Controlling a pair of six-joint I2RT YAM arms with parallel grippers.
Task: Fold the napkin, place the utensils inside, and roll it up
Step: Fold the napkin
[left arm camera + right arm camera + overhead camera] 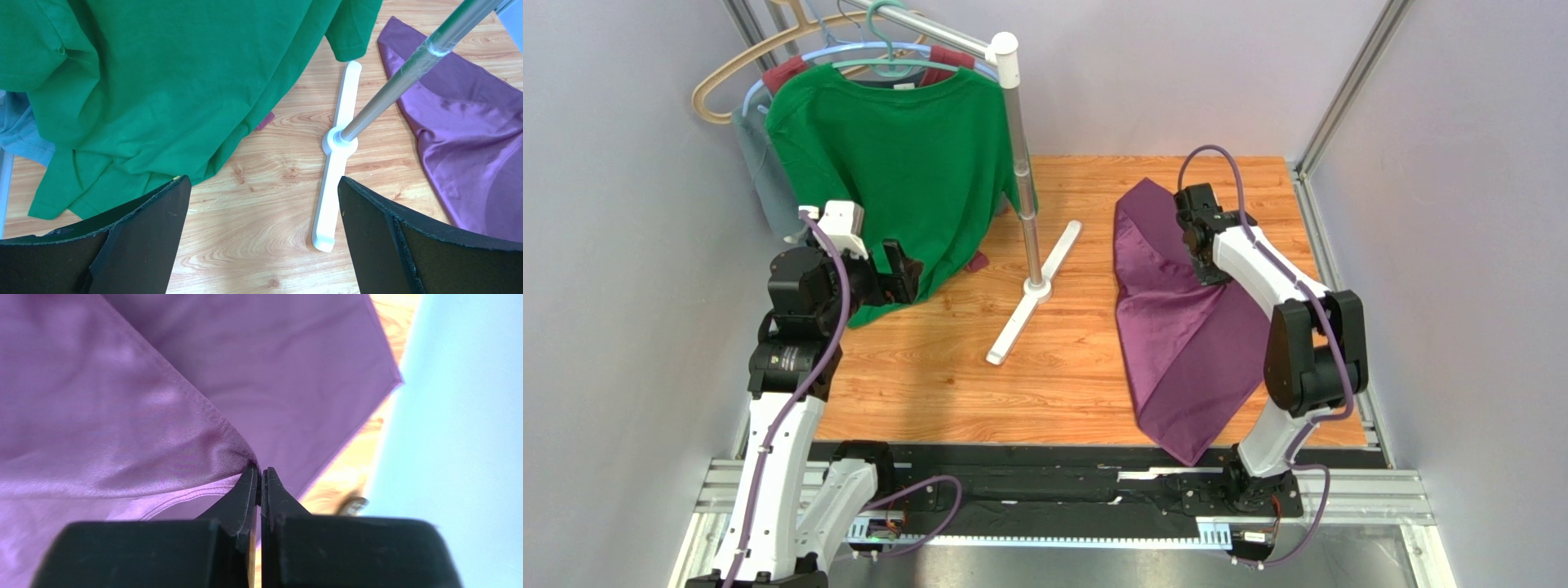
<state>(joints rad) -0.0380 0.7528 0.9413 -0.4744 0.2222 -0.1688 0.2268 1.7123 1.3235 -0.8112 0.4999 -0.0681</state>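
Note:
The dark purple napkin (pixel 1185 331) lies crumpled on the right half of the wooden table, stretching from the far side to the near edge. My right gripper (pixel 1193 233) is over its far part. In the right wrist view the right gripper (pixel 259 473) is shut on a pinched fold of the napkin (pixel 184 373), with cloth bunched at the tips. My left gripper (pixel 901 272) hovers at the left beside the green shirt; the left gripper (pixel 263 180) stands wide open over bare wood, holding nothing. The napkin (pixel 466 141) shows at that view's right. The utensils are out of view.
A clothes rack with a white cross foot (pixel 1036 288) and a metal pole (pixel 1020 159) stands mid-table. A green T-shirt (pixel 891 159) hangs from it and drapes onto the table. Grey walls close in on both sides. A small blurred brownish thing (pixel 351 505) lies by the right wall.

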